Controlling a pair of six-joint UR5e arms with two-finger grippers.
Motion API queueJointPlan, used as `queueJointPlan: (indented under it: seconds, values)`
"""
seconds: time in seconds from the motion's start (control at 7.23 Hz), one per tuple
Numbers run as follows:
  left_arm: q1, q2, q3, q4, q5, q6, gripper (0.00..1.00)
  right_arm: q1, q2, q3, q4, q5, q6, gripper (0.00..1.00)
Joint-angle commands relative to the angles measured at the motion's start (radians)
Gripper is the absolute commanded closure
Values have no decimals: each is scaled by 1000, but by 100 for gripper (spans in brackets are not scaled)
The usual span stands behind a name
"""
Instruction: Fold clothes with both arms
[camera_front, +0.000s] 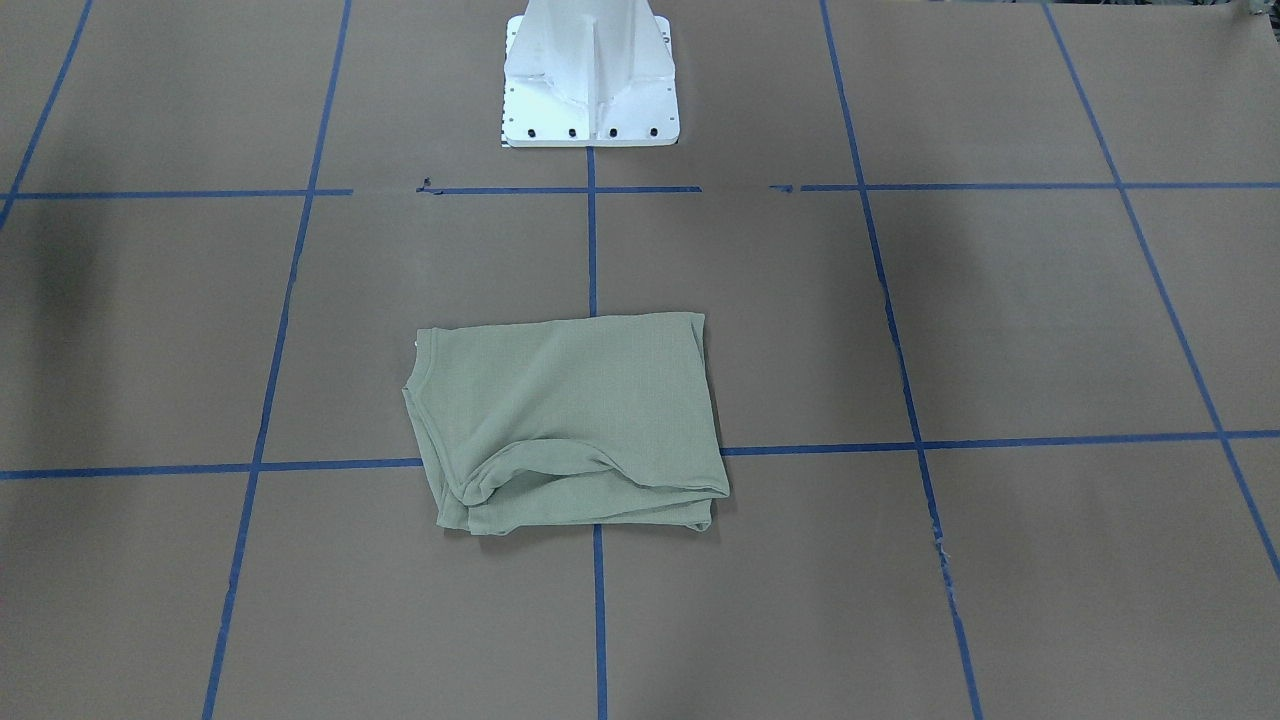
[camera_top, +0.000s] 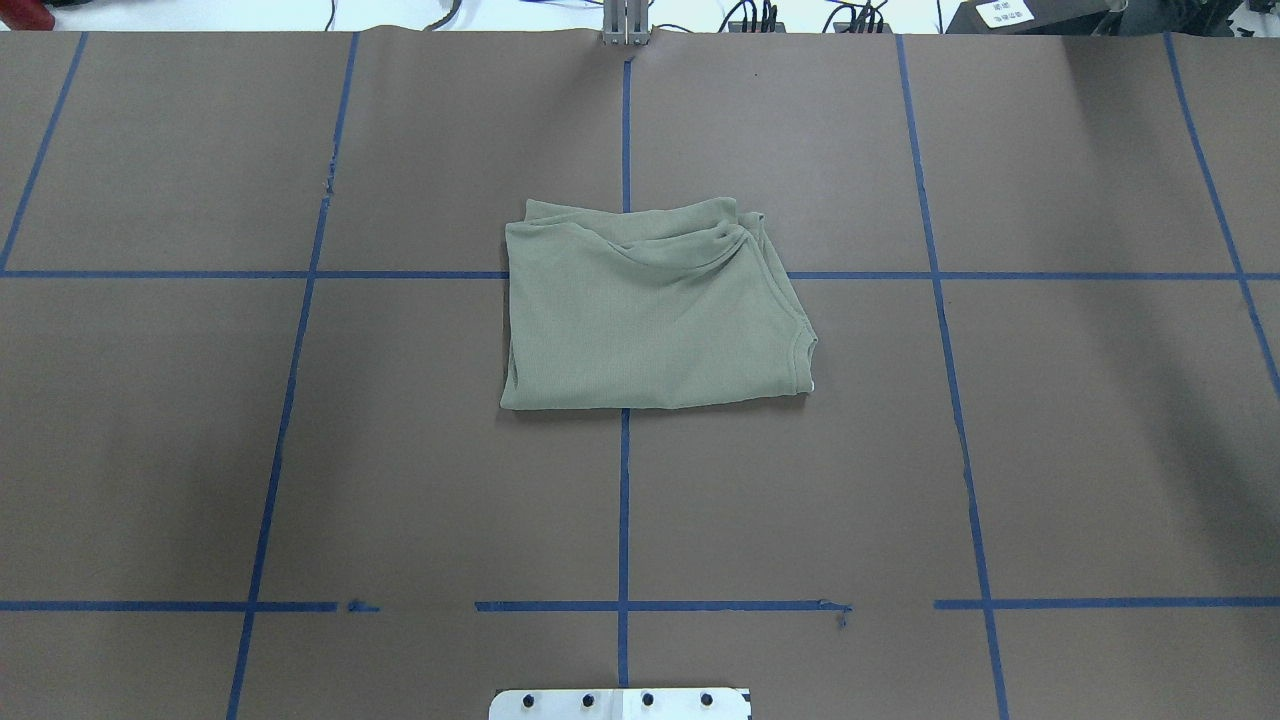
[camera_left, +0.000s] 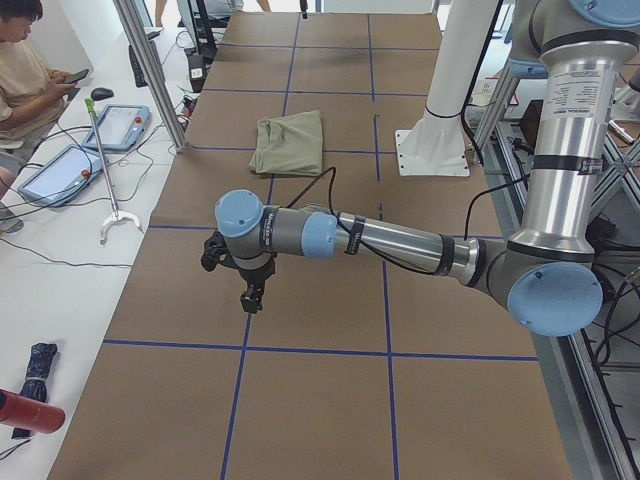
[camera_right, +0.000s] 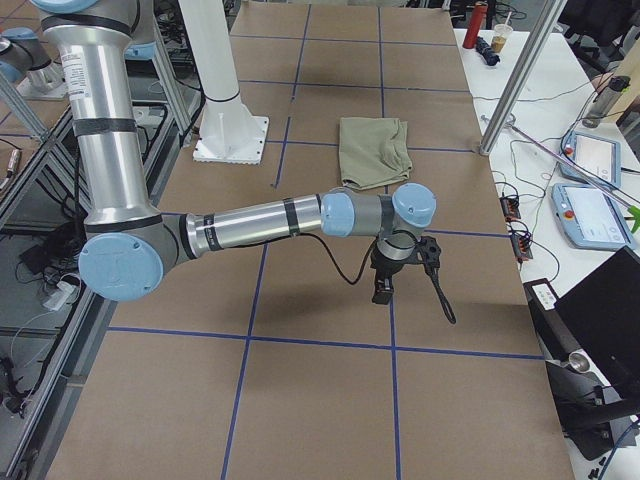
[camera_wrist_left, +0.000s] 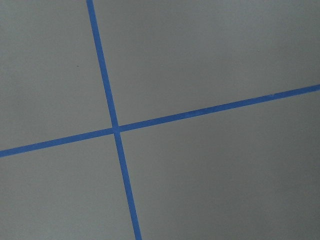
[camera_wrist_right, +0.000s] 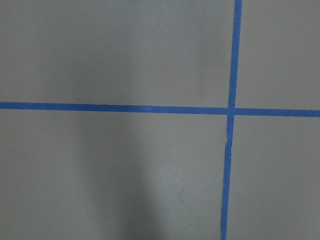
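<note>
The pale green shirt (camera_front: 570, 420) lies folded into a rough rectangle at the middle of the brown table, with its ribbed neckline at one corner (camera_top: 640, 320). Nothing touches it. In the exterior left view the left arm reaches out over bare table well short of the shirt (camera_left: 290, 143), and its gripper (camera_left: 250, 296) points down. The exterior right view shows the right gripper (camera_right: 383, 290) hanging the same way, far from the shirt (camera_right: 372, 150). I cannot tell whether either gripper is open or shut. Both wrist views show only brown paper and blue tape.
The white pedestal base (camera_front: 590, 80) stands behind the shirt. Blue tape lines (camera_top: 625, 500) grid the table. A seated person (camera_left: 25, 90), tablets (camera_left: 120, 125) and a metal post (camera_left: 150, 70) stand beside the table, and more tablets (camera_right: 590, 215) lie at the other side.
</note>
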Motion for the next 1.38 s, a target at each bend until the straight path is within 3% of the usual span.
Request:
queueJointPlan:
  seconds: [0.0, 1.24]
  values:
    - [0, 4, 0, 1, -2, -2, 0, -7, 2, -1, 0, -3, -1, 0]
    - [0, 13, 12, 16, 5, -4, 0, -5, 4, -8, -2, -8, 0, 0]
